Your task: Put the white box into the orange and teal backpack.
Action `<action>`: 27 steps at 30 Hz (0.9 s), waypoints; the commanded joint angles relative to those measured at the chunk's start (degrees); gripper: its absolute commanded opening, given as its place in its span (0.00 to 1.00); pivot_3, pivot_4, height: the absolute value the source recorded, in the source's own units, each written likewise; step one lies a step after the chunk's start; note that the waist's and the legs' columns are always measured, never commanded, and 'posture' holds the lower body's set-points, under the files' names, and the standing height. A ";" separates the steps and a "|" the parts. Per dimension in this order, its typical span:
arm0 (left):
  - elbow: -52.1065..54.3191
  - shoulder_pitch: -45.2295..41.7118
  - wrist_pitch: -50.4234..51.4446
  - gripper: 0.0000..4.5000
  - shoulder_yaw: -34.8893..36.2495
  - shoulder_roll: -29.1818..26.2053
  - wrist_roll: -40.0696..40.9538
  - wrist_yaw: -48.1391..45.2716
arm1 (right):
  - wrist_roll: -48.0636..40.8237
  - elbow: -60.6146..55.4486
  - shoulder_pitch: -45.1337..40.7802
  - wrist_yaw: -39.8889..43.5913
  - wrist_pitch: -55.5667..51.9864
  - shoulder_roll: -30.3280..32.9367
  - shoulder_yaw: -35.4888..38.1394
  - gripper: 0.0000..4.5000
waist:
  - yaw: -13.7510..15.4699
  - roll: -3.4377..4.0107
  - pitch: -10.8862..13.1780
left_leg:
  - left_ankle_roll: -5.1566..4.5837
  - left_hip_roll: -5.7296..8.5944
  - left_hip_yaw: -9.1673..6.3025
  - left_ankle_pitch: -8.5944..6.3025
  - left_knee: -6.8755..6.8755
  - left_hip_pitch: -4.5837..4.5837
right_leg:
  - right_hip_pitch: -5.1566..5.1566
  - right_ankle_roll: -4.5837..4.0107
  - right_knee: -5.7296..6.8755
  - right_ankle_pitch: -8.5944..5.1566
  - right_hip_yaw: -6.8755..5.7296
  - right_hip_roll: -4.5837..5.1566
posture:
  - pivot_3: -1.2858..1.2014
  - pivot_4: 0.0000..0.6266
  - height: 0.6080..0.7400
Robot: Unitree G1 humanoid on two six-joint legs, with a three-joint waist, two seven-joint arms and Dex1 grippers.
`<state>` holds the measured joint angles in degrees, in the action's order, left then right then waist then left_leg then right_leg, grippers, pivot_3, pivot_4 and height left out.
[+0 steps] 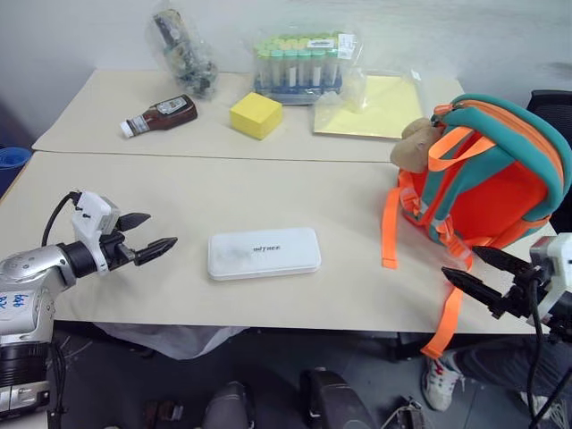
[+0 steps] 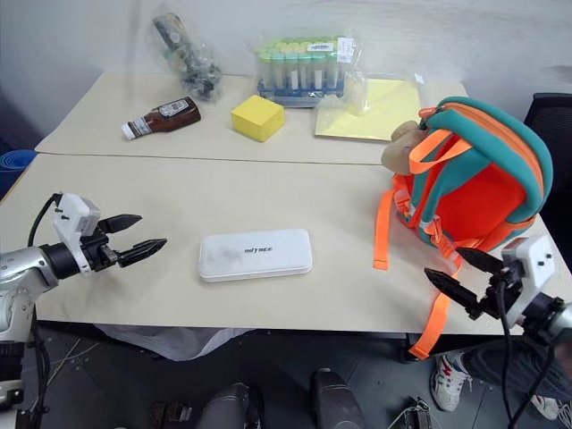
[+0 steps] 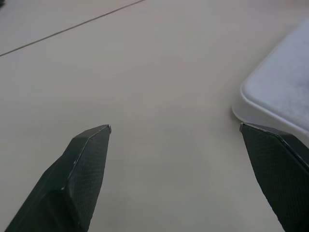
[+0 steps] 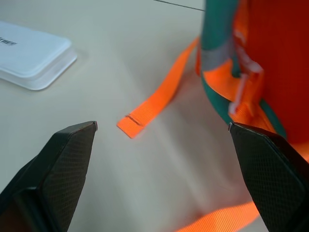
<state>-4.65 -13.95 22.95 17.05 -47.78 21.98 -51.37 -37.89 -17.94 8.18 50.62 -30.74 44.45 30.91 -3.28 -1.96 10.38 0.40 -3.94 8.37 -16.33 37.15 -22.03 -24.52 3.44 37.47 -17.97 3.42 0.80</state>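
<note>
Both claws are held low at the near edge of the surface (image 1: 134, 295), fingers spread and empty: left claw (image 1: 146, 234) beside the white box (image 1: 264, 253), right claw (image 1: 481, 277) near the orange and teal backpack (image 1: 487, 174), which stands upright to the box's right, apart from it.

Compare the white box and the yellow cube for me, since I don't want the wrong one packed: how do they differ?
The white box is flat, long and white with rounded corners and small dark lettering; the yellow cube is blocky, plain yellow and sharper-edged. The white box lies on the near table between the open grippers; the yellow cube sits on the far table, near the rack of tubes. Both rest untouched on the tabletop.
</note>
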 commanded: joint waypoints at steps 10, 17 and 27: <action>2.22 -0.77 -6.50 0.26 -11.22 -0.41 -9.36 -0.83 | 13.08 -5.73 -16.28 -4.85 0.86 -1.36 -27.67 0.25 | -0.04 -0.01 0.00 | 0.00 0.00 0.01 0.01 0.04 -0.05 | -0.08 -0.05 0.01 0.01 0.01 0.00 | 0.52 0.24 1.00; 3.53 -2.97 -2.69 0.00 -12.93 1.90 -8.09 -0.87 | 22.83 5.63 -28.19 -6.69 1.95 -5.93 -39.07 0.00 | 0.06 -0.02 0.00 | 0.11 0.03 0.06 0.08 0.10 -0.11 | -0.11 -0.05 0.01 0.01 0.01 0.00 | 0.52 0.24 1.00; 5.33 -6.40 -0.37 0.00 -15.44 4.97 -8.08 -0.19 | 26.05 9.87 -33.24 -6.25 2.17 -12.16 -42.86 0.00 | 0.21 -0.03 0.00 | 0.21 -0.05 0.10 0.12 0.20 -0.13 | -0.19 -0.08 0.17 -0.01 0.01 -0.10 | 0.52 0.24 1.00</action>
<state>-1.89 -19.15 22.64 1.55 -42.97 13.36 -51.97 -10.73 -4.86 -24.94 43.36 -28.79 32.35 -12.91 -3.07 -1.99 10.38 0.60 -3.99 8.46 -16.21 37.40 -22.19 -24.71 3.37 37.64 -17.98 3.43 0.70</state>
